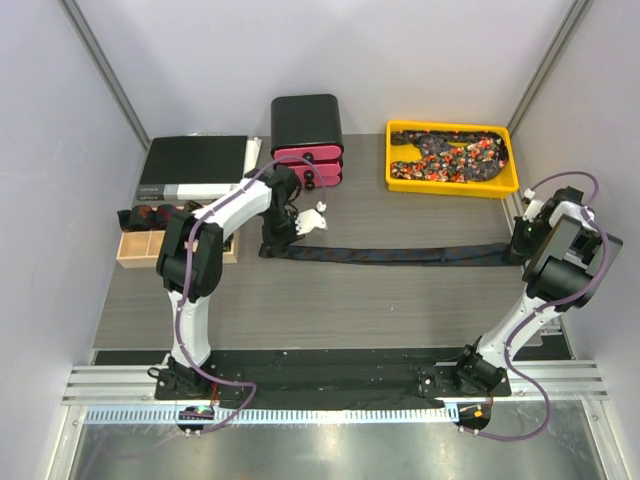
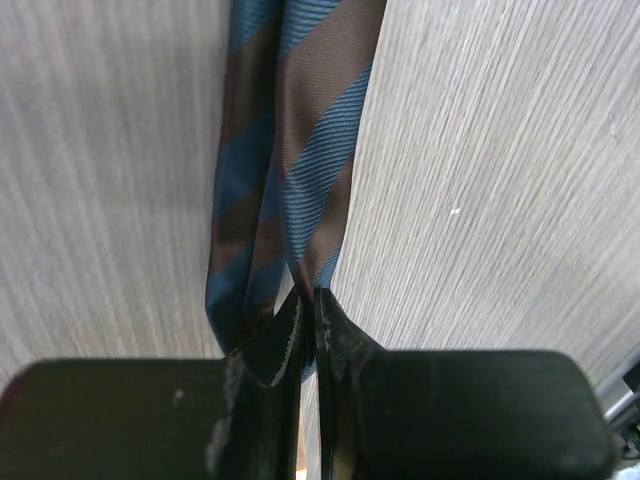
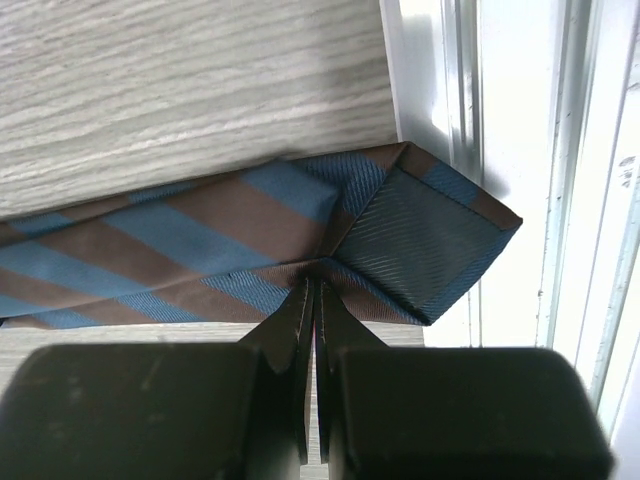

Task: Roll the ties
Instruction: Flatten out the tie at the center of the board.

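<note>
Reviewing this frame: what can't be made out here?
Top view: the left arm covers part of the wooden box; its dark contents are too small to identify.
Top view: the yellow tray holds a patterned heap; its ties cannot be counted.
Left wrist: the body of the left tool hides the near end of the striped tie; the top edge cuts off the rest.
Right wrist: the right tool hides how much fabric it pinches.

the tie (image 1: 400,256) lies flat across the table (image 1: 350,300) between my left gripper (image 2: 308,298) and right gripper (image 3: 312,290), tray (image 1: 450,188) behind.
</note>
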### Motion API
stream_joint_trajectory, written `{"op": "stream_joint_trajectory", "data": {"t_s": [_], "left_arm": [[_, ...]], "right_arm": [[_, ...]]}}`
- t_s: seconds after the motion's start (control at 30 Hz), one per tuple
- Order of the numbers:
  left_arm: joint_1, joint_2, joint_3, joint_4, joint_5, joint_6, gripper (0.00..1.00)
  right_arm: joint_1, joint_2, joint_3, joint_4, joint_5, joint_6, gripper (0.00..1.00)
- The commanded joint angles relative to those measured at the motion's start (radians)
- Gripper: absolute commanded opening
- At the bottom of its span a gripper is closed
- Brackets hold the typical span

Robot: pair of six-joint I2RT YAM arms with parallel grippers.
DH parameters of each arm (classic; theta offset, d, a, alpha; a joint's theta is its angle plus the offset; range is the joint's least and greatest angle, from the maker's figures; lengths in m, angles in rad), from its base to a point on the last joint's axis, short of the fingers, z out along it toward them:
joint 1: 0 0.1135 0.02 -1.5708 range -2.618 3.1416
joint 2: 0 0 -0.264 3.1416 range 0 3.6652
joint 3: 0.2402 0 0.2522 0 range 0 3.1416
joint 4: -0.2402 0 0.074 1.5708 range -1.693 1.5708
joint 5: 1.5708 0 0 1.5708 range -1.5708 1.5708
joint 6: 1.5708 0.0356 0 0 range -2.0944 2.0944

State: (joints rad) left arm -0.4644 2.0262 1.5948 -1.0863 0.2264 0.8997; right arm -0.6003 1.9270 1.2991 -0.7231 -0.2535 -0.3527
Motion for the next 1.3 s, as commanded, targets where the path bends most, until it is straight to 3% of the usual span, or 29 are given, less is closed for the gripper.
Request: {"op": "stream_joint_trajectory", "data": {"t_s": [0.0, 0.27, 0.47, 0.63, 0.83, 0.9, 1.0, 1.03, 1.07, 1.13, 1.23, 1.27], "left_arm": [[0.032, 0.017, 0.08, -0.101, 0.057, 0.031, 0.06], [0.061, 0.117, 0.145, -0.142, 0.004, 0.038, 0.05], [0.084, 0.187, 0.185, -0.071, -0.067, -0.068, 0.14], [0.102, 0.158, 0.195, -0.073, -0.021, -0.102, 0.41], [0.167, -0.021, 0.157, -0.092, 0.22, -0.082, 0.63], [0.187, -0.126, 0.068, -0.04, 0.266, -0.059, 0.72], [0.199, -0.266, -0.129, 0.168, 0.295, -0.012, 0.81], [0.202, -0.367, -0.184, 0.31, 0.322, -0.004, 0.83], [0.202, -0.426, -0.282, 0.378, 0.336, -0.002, 0.99], [0.204, -0.55, -0.357, 0.507, 0.381, -0.031, 1.0], [0.194, -0.596, -0.42, 0.592, 0.435, -0.065, 1.0], [0.19, -0.603, -0.435, 0.566, 0.435, -0.055, 1.0]], "right_arm": [[0.01, 0.078, -0.014, 0.123, 0.091, -0.023, 0.06], [0.013, 0.086, -0.012, 0.134, 0.125, -0.035, 0.06], [0.011, 0.082, 0.008, 0.136, 0.126, -0.051, 0.05], [0.013, 0.026, 0.032, 0.102, 0.086, -0.084, 0.07], [0.013, -0.132, 0.054, 0.005, -0.09, -0.166, 0.18], [0.023, -0.212, 0.049, -0.018, -0.18, -0.207, 0.27], [0.066, -0.302, 0.02, -0.021, -0.253, -0.261, 0.4], [0.082, -0.324, 0.014, -0.021, -0.285, -0.272, 0.42], [0.1, -0.344, 0.003, -0.019, -0.299, -0.281, 0.44], [0.143, -0.407, -0.009, 0.008, -0.343, -0.281, 0.48], [0.183, -0.486, -0.04, 0.102, -0.447, -0.261, 0.72], [0.188, -0.503, -0.056, 0.125, -0.501, -0.261, 0.99]]}}
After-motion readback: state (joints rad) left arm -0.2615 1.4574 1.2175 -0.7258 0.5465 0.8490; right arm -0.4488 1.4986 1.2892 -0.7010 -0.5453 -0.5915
